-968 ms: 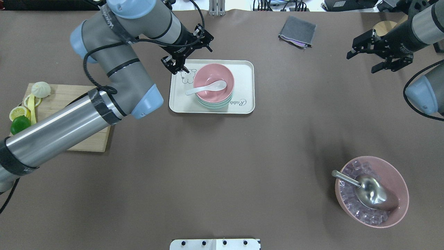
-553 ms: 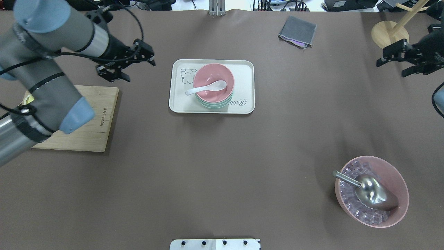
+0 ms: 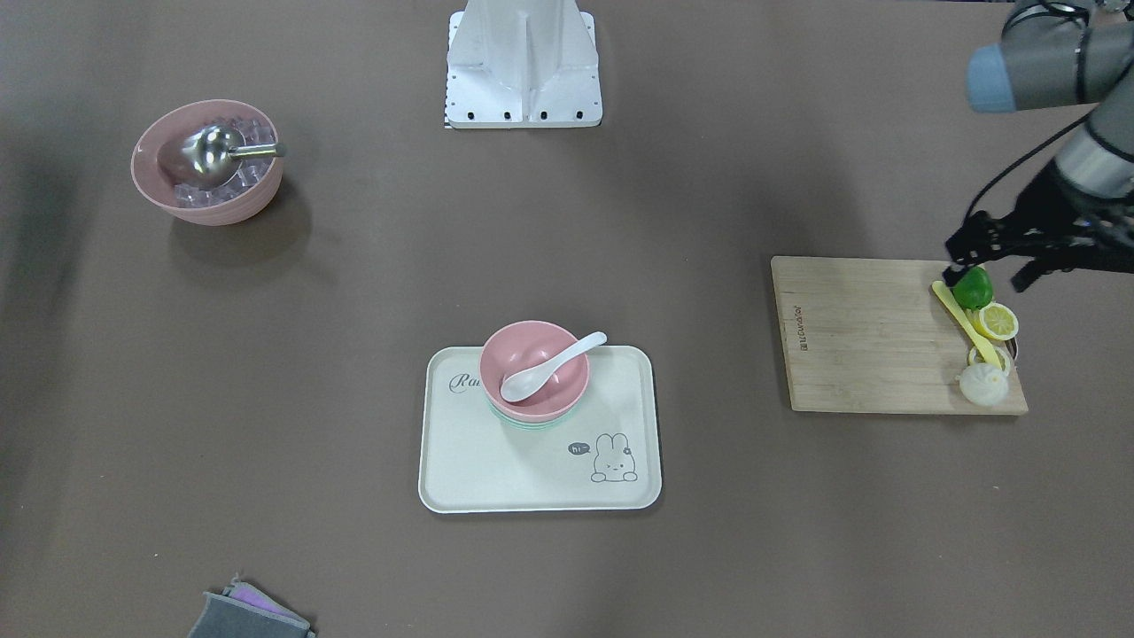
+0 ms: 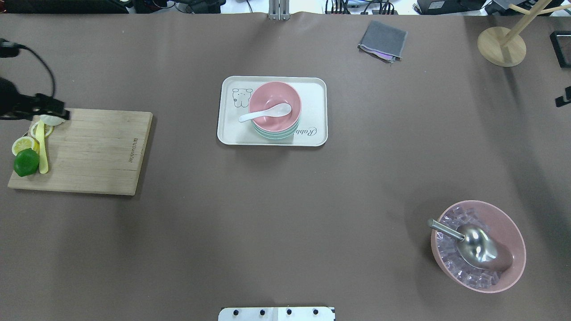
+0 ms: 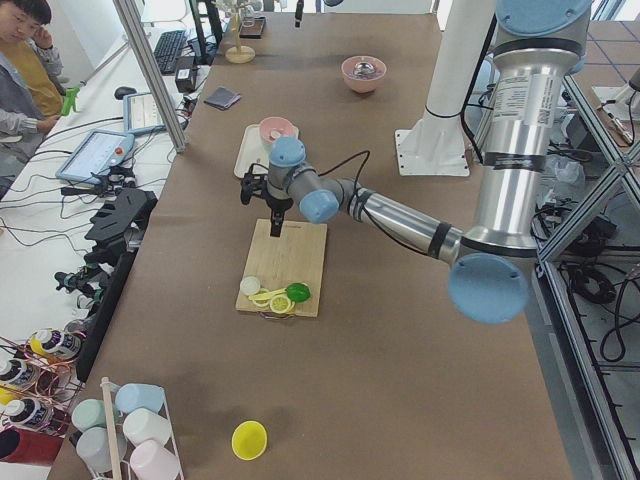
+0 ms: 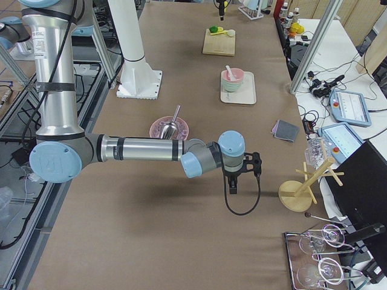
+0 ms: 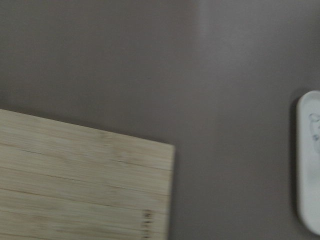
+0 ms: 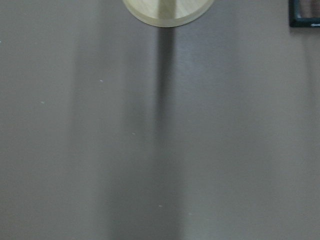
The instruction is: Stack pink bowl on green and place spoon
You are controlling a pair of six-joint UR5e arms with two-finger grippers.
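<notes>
The pink bowl point(image 4: 276, 91) sits nested on the green bowl point(image 4: 277, 134) on the white rabbit tray point(image 4: 313, 96). The white spoon point(image 4: 266, 114) lies in the pink bowl with its handle over the rim. The front view shows the same stack point(image 3: 532, 346). My left gripper point(image 3: 985, 266) is open and empty, over the far corner of the cutting board and well away from the tray. Only a sliver of my right gripper point(image 4: 563, 99) shows at the table's right edge. It also shows in the exterior right view point(image 6: 233, 181). It is open.
A wooden cutting board point(image 4: 98, 151) at the left carries a lime point(image 4: 26, 161), lemon slices and a garlic bulb. A large pink bowl of ice with a metal scoop point(image 4: 479, 245) stands front right. A grey cloth point(image 4: 382, 41) and a wooden stand base point(image 4: 500, 45) are at the back.
My left gripper has swung from the tray's back-left corner out to the far left over the cutting board. My right gripper has withdrawn to the right edge. The bowls and spoon have not moved.
</notes>
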